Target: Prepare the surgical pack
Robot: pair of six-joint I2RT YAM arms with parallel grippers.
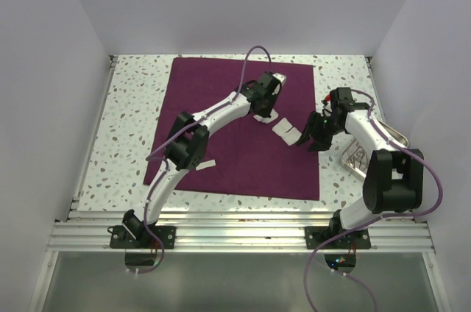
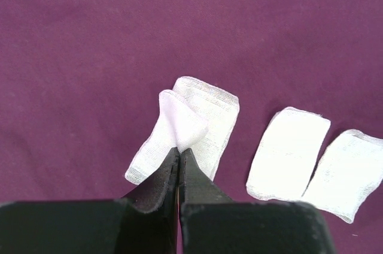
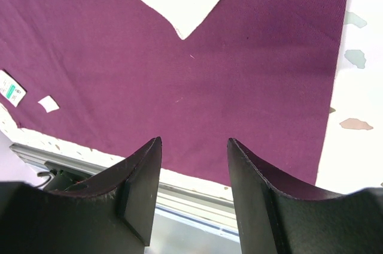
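Drape (image 1: 206,84) — matte maroon cloth, spread flat on the table (image 1: 132,106). Left gripper (image 2: 179,149), over the drape's centre, is pinched shut on the lifted corner of a woven white gauze (image 2: 206,116); two more squares (image 2: 288,153) lie just right. Gauze laying appears in hand; next calls for a clean release. Right gripper (image 3: 193,141) hovers over the drape's right side — jaws apart, empty.

Speckled tabletop (image 1: 126,106); plain white walls (image 1: 243,3) surround it.
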